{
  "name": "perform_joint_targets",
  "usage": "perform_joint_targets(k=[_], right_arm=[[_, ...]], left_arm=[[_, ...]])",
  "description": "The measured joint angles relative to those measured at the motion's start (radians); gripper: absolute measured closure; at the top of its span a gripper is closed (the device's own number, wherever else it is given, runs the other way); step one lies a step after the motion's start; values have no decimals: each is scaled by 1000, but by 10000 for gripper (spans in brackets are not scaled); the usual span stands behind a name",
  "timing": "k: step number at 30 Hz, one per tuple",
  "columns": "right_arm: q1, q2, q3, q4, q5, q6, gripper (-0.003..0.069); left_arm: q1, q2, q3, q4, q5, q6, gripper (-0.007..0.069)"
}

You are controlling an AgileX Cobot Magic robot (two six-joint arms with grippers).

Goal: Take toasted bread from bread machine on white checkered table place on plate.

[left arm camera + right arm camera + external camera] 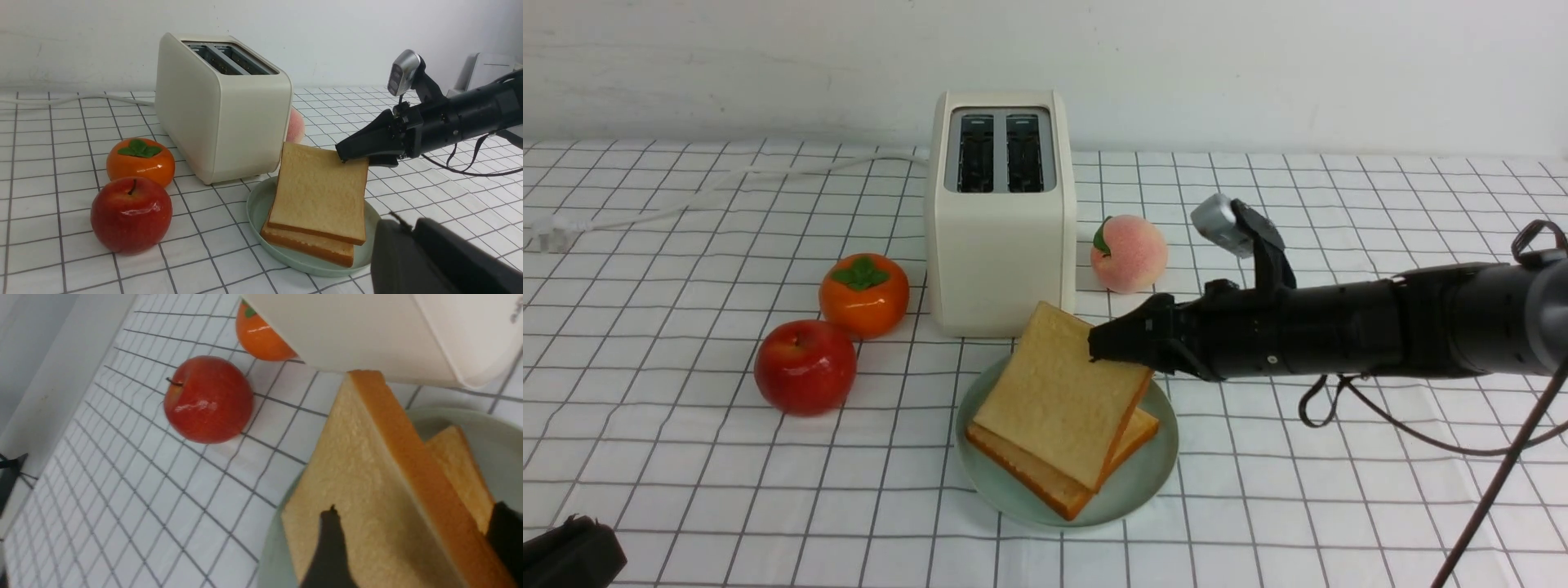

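Note:
The bread machine (1001,245) stands at the back middle of the white checkered table (686,457), both slots empty. The plate (1143,482) lies just in front of it. One toasted bread slice (1139,433) lies flat on the plate. My right gripper (1098,347) is open around the far right corner of the second slice (1054,400), which leans tilted with its low edge on the first slice. In the right wrist view the fingers (331,547) straddle this slice (367,498) across its thickness. My left gripper (568,555) is shut and empty at the near left corner.
A red apple (805,367) and an orange persimmon (863,294) sit left of the toaster. A peach (1129,253) sits right of it, behind my right arm. The white cord (727,188) runs to a plug (547,233) at far left.

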Motion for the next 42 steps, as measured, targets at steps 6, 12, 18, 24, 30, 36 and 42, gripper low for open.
perform_joint_targets(k=[6,12,18,24,30,36,42], right_arm=[[-26,-124,0,-229,-129,72,59],[-26,-295,0,-497,-61,362,178],[-26,-547,0,-974,143,871,518],[-26,-757,4,-1292,289,1157,673],[-26,-976,118,-1400,392,1253,666],[-26,-1176,269,-1401,401,1269,666],[-26,-1342,337,-1395,479,1269,662]], left_arm=[[0,0,0,-1,0,0,571],[0,0,0,-1,0,0,568],[0,0,0,-12,-4,0,569],[0,0,0,-35,-5,-1,638],[0,0,0,-39,-7,-1,638],[0,0,0,-39,5,-1,638],[0,0,0,-39,8,-1,638]])
